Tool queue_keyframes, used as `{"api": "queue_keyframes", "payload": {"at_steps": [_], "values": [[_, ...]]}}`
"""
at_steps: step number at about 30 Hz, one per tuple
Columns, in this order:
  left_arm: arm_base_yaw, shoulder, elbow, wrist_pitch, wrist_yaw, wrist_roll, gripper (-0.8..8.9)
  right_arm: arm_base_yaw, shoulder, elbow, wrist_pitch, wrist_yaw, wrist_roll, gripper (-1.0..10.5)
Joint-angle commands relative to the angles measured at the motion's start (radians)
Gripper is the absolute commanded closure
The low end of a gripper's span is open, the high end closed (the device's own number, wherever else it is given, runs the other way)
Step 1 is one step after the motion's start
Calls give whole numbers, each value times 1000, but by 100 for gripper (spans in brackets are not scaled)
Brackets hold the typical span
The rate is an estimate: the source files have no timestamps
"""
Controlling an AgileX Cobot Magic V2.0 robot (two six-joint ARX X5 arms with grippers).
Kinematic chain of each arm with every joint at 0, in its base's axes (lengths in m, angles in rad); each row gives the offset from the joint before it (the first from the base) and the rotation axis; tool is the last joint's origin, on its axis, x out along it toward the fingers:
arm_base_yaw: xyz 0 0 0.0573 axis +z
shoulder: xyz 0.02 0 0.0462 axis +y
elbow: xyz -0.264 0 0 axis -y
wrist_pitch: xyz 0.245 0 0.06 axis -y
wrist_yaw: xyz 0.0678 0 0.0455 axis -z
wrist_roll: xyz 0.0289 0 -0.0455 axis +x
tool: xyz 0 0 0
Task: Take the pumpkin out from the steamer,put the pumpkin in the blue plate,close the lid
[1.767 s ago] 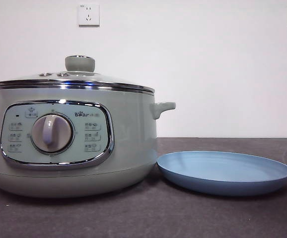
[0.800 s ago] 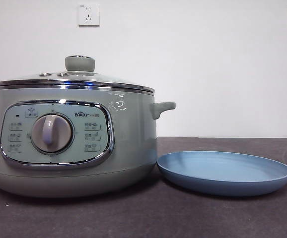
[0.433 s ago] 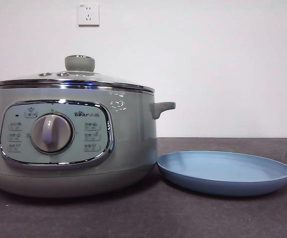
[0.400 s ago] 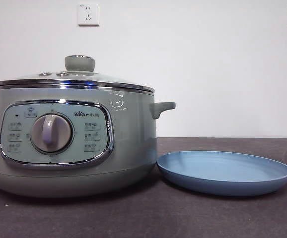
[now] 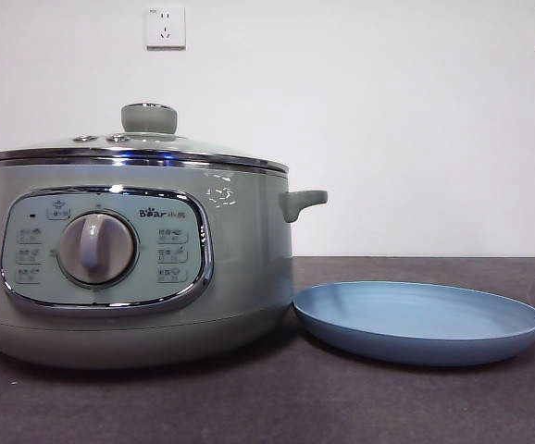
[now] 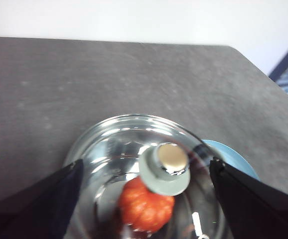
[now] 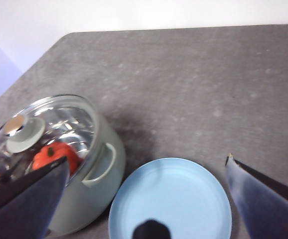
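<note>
So I hold my left claw (image 6: 144, 219) spread wide and empty right above the lid (image 6: 134, 149) knob, since the pumpkin (image 6: 145, 209) sits sealed beneath it in the steamer (image 5: 138, 268), while my empty, wide-open right claw (image 7: 144, 209) waits over the plate (image 7: 184, 199).

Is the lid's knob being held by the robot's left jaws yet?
Apart. The left wrist view shows the left gripper open, jaws wide on either side of the lid knob; the front view shows the knob bare.
</note>
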Motion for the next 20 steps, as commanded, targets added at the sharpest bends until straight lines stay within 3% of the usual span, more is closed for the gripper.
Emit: {"api": "queue_keyframes", "payload": {"at_steps": [1,5,12,20], "values": [[-57,71,60,-27,2,11,413,12,0,1,1,1,-4,352],[-147,183,153,-90,-24,55,413,14,0,1,-11,1,-3,352],[-309,352,229,-132,-217,110,409,14,0,1,-44,1,-4,352],[-394,486,229,-127,-372,136,409,14,0,1,-47,2,-4,352]]}}
